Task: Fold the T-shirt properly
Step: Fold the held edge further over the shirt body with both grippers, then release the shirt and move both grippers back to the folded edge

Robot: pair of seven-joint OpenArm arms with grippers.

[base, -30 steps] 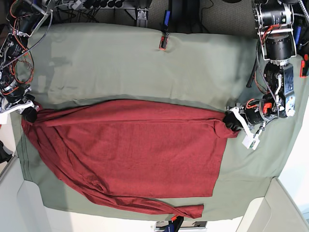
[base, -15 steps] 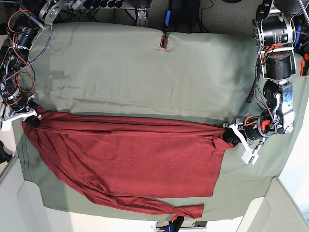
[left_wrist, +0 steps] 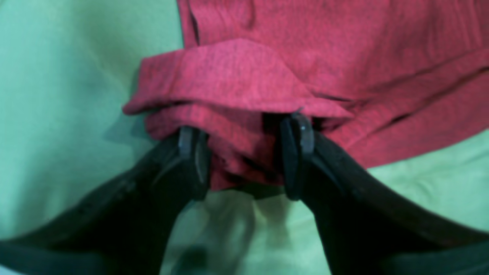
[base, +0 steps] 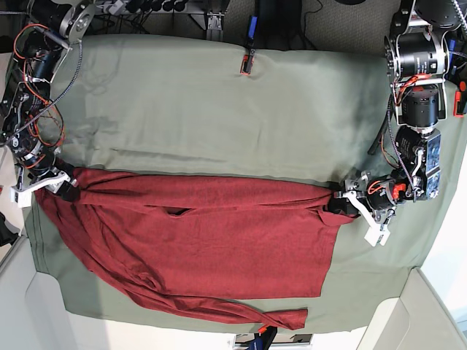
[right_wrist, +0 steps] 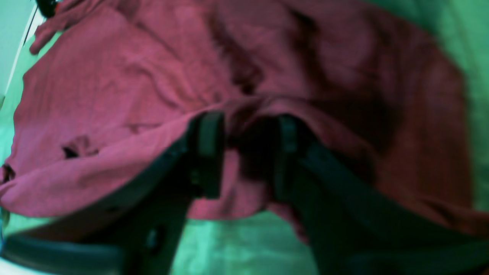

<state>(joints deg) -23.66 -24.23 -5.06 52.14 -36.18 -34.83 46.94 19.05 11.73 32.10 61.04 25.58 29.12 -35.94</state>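
Observation:
The dark red T-shirt (base: 211,240) lies spread across the sage-green table cloth (base: 219,102), its far edge folded over toward the near side and one long sleeve trailing along the front edge. At the shirt's right corner my left gripper (base: 341,205) stands open; in the left wrist view a bunched fold of the T-shirt (left_wrist: 237,80) lies loose between the fingers of that gripper (left_wrist: 244,164). My right gripper (base: 66,191) is open at the shirt's left corner. The right wrist view shows this gripper (right_wrist: 246,156) with its fingers apart and the T-shirt (right_wrist: 126,91) draped over and between them.
A red-and-black clamp (base: 247,62) pins the cloth at the far edge, and another clamp (base: 263,337) sits at the near edge. Cables and motors crowd both back corners. White panels (base: 408,321) border the front corners.
Both grippers drew the shirt's far edge toward the near side, making the folded band slightly wider. Both were shut on the cloth and now stand open.

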